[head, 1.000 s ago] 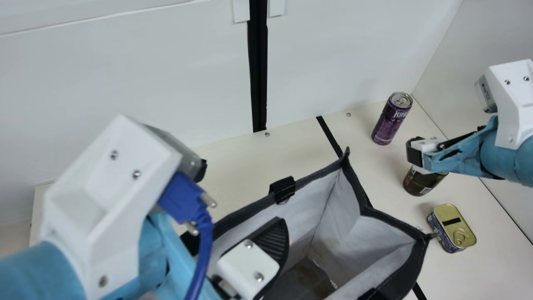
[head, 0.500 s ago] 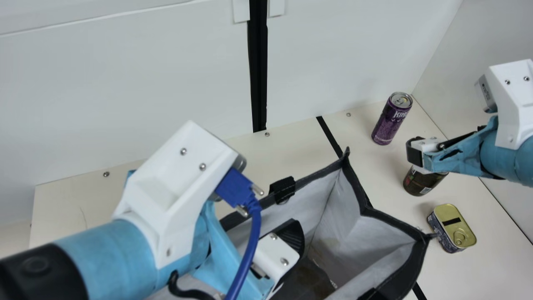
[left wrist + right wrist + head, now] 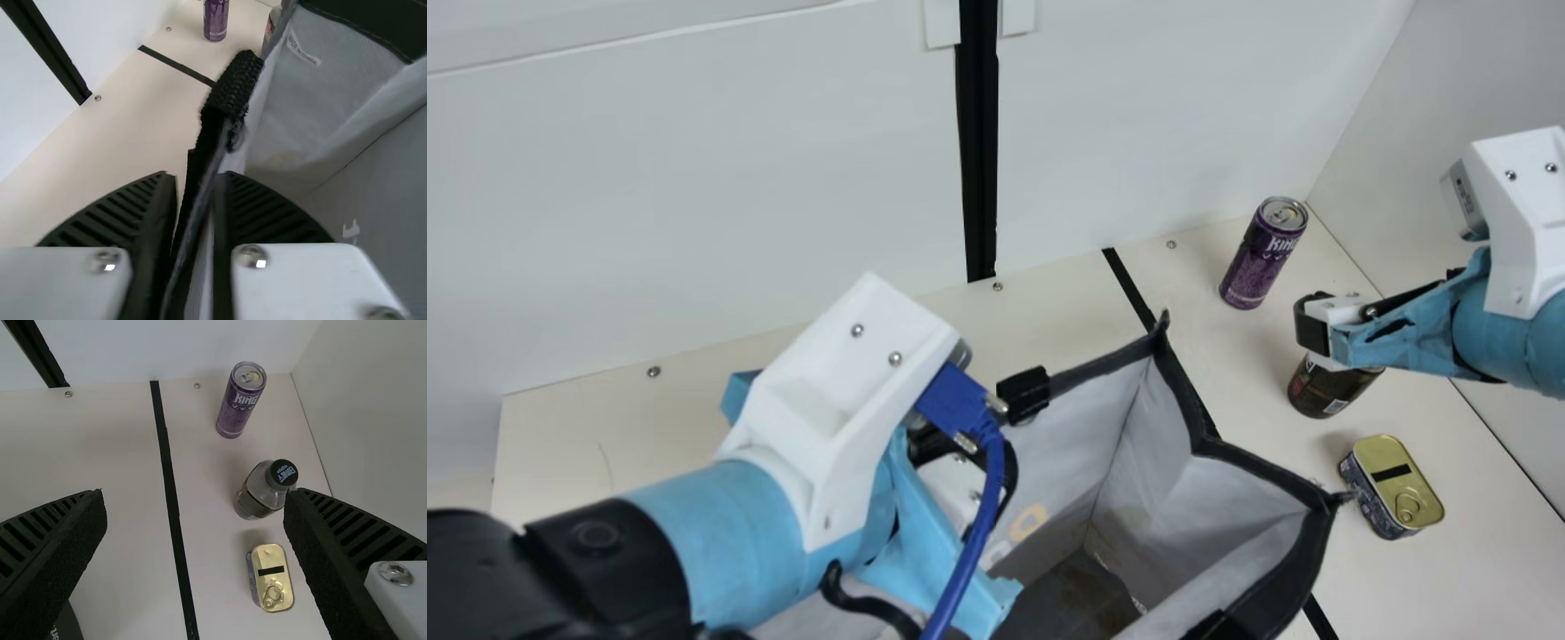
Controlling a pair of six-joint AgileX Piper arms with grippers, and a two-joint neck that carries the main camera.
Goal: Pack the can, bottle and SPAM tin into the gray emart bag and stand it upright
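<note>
Cream bench (image 3: 560, 462) is running back to white walls (image 3: 694, 178). Nearest: left end effector (image 3: 195, 179) is straddling the black rim of the gray emart bag (image 3: 1249, 498), just behind a fuzzy black tab (image 3: 233, 87). Fingers are sitting part-open, fairly close together, with the rim passing between them. A sliver of gap is showing on the outer side, so I'm not calling it a clamp. Bag is standing mouth-up, gaping wide.

Beyond its right-hand rim, the SPAM tin (image 3: 1400, 489) is lying flat on the bench, ring-pull lid up. Right end effector (image 3: 195, 495) is hanging over that side, fingers wide apart, holding nothing. Bottle (image 3: 257, 495) is standing just past the tin, partly hidden by that arm in the main view. Can (image 3: 1261, 253) is standing farthest back, near the wall.

Step in hand, my read: securing the bag. None of the three items is packed. Next move is wanting the left closing squarely on the rim, without folding the mouth in or dragging the bag, then the right picking an item and clearing the rim. Bottle and tin are sitting near each other, so a sloppy descent is risking a knock.
</note>
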